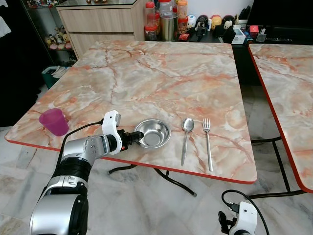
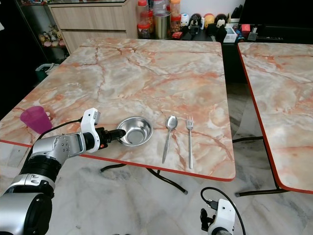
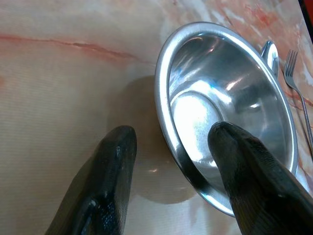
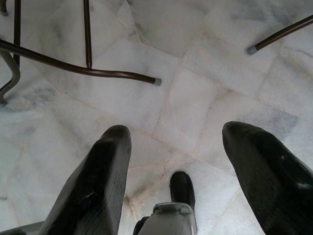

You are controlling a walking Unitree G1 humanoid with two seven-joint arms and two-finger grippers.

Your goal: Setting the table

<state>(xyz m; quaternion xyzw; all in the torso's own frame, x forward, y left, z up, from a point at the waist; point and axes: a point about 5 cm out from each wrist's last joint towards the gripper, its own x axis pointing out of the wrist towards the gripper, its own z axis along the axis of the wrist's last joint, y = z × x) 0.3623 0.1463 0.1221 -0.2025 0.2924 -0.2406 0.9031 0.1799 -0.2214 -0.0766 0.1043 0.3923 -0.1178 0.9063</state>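
A shiny round stainless-steel bowl (image 1: 152,133) sits upright near the front edge of the pink-and-orange marble worktop (image 1: 161,73). The left gripper (image 3: 168,147) reaches it from the robot's left, jaws spread apart astride the near rim, one black finger (image 3: 244,171) inside the bowl and the other outside on the worktop; whether they touch the rim I cannot tell. Just right of the bowl lie a long steel spoon (image 1: 186,137) and a steel fork (image 1: 208,142), side by side and apart. A translucent purple plastic cup (image 1: 54,121) stands well to the left, at the worktop's edge. The right gripper (image 4: 176,161) hangs low over the pale marble floor (image 4: 195,73), jaws released.
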